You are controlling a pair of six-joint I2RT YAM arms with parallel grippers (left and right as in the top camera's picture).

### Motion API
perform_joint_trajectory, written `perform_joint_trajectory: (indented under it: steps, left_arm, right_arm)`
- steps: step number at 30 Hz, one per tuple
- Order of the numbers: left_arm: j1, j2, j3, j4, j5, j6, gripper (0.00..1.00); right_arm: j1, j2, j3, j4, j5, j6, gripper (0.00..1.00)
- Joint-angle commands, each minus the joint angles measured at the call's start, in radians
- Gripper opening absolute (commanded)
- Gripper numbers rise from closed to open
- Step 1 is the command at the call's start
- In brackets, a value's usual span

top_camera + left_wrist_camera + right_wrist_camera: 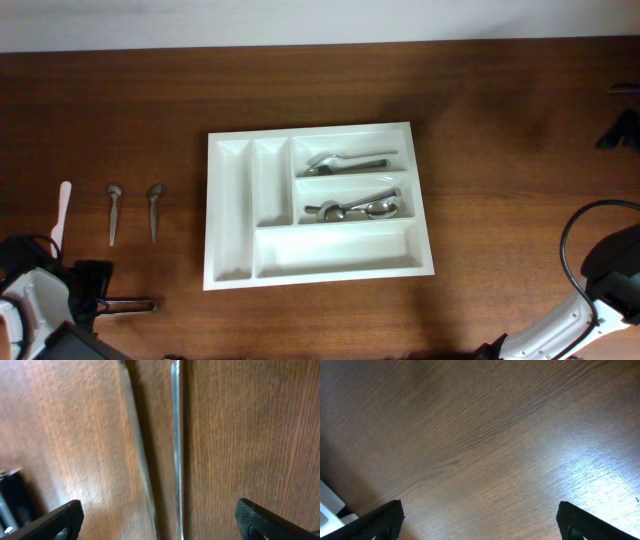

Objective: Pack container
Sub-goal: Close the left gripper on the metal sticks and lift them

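Overhead, tray (318, 205): we see it lying flat near the middle of the table (500, 120). It is white, with two narrow upright compartments on its left side and three wide ones stacked on its right.
Top wide compartment: metal cutlery (345, 160) lies lengthwise in it — we cannot tell the pieces apart.
Middle wide compartment: more metal pieces (360, 208) lie overlapping, spoon bowls among them.
Near spoon (155, 210): it is on the table left of the tray and apart from it, with its bowl toward the far edge.
Far spoon (113, 212): it lies just beside the near spoon and roughly parallel to it.
White utensil (63, 212): it is leftmost and slightly tilted; we cannot tell its kind.
Left gripper (160, 525): its fingers are spread wide and clamp nothing. Below it, the two sides of one looped utensil (137, 450) run across the wood between the fingertips.
Right gripper (482, 527): its fingers are likewise apart, over bare wood.
Right arm (560, 330): it sits at the near right corner — well apart from the tray.
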Motion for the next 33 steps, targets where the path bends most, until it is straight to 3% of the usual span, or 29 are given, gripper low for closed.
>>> perform_joint_trajectory:
  steps: [1, 33]
  left_arm:
    - [0.005, 0.031, -0.018, 0.018, 0.041, 0.026, 0.99]
    - [0.005, 0.090, -0.027, 0.054, 0.067, -0.048, 0.99]
  right_arm:
    - [0.002, -0.001, -0.002, 0.002, -0.005, 0.008, 0.99]
    - [0.002, -0.001, -0.002, 0.002, -0.005, 0.008, 0.99]
